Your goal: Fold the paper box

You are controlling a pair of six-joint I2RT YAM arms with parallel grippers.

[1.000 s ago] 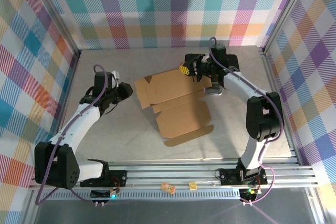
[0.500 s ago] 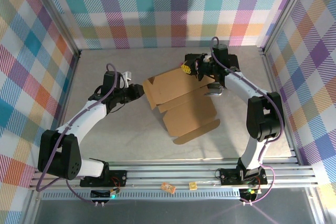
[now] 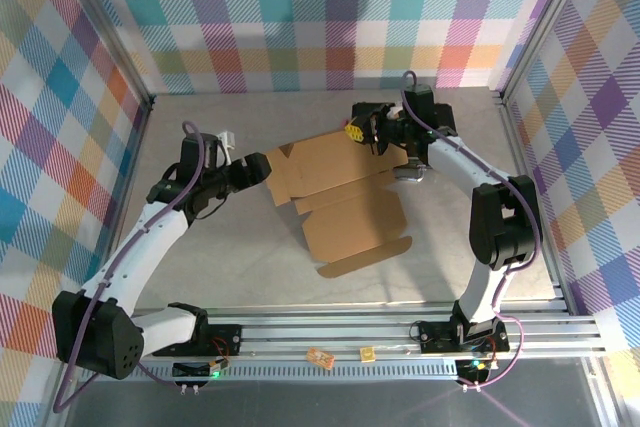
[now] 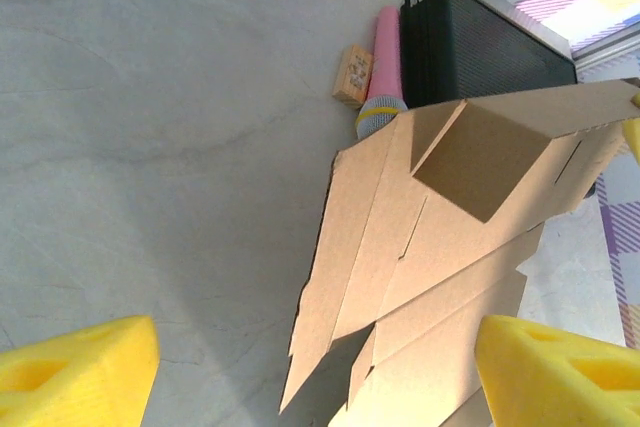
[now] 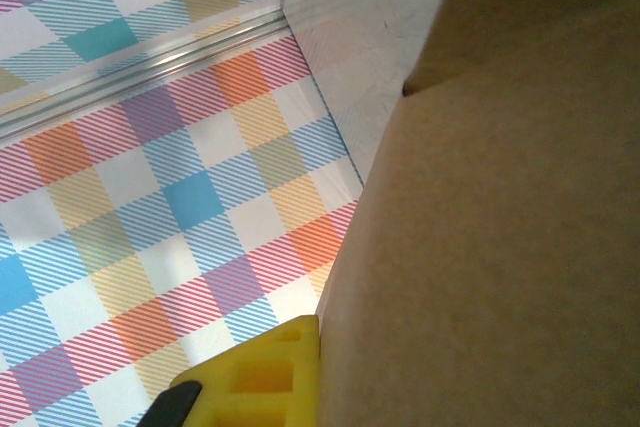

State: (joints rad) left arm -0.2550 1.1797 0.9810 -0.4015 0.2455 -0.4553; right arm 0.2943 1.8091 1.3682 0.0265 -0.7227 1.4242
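Plaid walls (image 3: 300, 17) close in a grey table (image 3: 200, 257), and the box (image 3: 335, 197) lies near its middle as a mostly flat die-cut sheet, its long panel running toward the near edge and one flap (image 4: 490, 157) raised at the far end. It looks light and fairly stiff: corrugated card that should bend cleanly along its scored lines but crease or buckle if pinched mid-panel, and slide easily on the smooth top. The best holds are probably the edges of the flaps, close to a score, with the other arm pinning the sheet. The left gripper (image 3: 258, 169) sits at the sheet's left corner with its jaws spread wide and nothing in them; in its wrist view the yellow pads (image 4: 75, 367) stand well apart on either side and the card's near point reaches in between them without touching either. The right gripper (image 3: 362, 133) is at the far right corner, jaws closed, and seems to be pinching the card there; its wrist view shows cardboard pressed against one yellow finger.
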